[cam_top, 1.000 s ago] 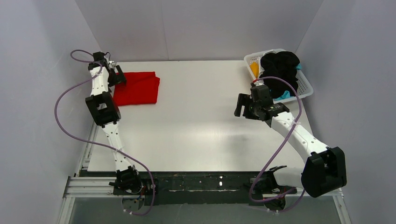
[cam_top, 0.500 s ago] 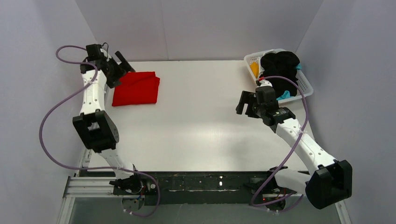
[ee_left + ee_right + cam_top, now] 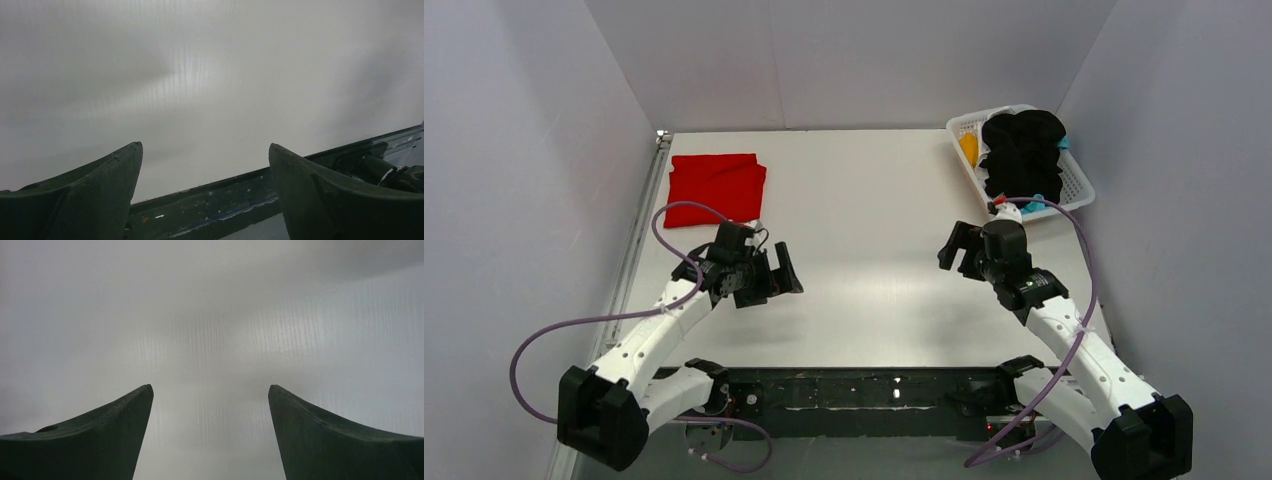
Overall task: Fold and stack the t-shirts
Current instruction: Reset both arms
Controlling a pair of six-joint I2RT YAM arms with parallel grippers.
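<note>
1. The white lattice basket (image 3: 965, 124) sits at the far right corner of the table (image 3: 874, 200) and serves as the marker for everything else.
2. A black t-shirt (image 3: 1022, 150) is heaped in the basket and rises above its rim. An orange-yellow t-shirt (image 3: 969, 147) shows at the basket's left end, and a bit of teal t-shirt (image 3: 1034, 208) peeks out at its near side.
3. The red t-shirt (image 3: 715, 188) lies folded flat on the table, well apart from the basket, across the full width of the table from it and at about the same depth (a neat, roughly square bundle with one edge slightly raised).
4. The right gripper (image 3: 954, 248) hangs over bare table near the basket, on the side toward the arm bases and a little left of it. Its wrist view shows the gripper (image 3: 210, 386) with jaws wide apart and only plain white table surface between them.
5. The left gripper (image 3: 774, 280) is well apart from the basket, across the table from it and closer to the arm bases, nearer to the red t-shirt but not touching it. In its wrist view the gripper (image 3: 205, 146) has its jaws spread apart, nothing is held, and the dark frame rail (image 3: 215, 200) at the table's near edge runs beneath the fingers.
</note>
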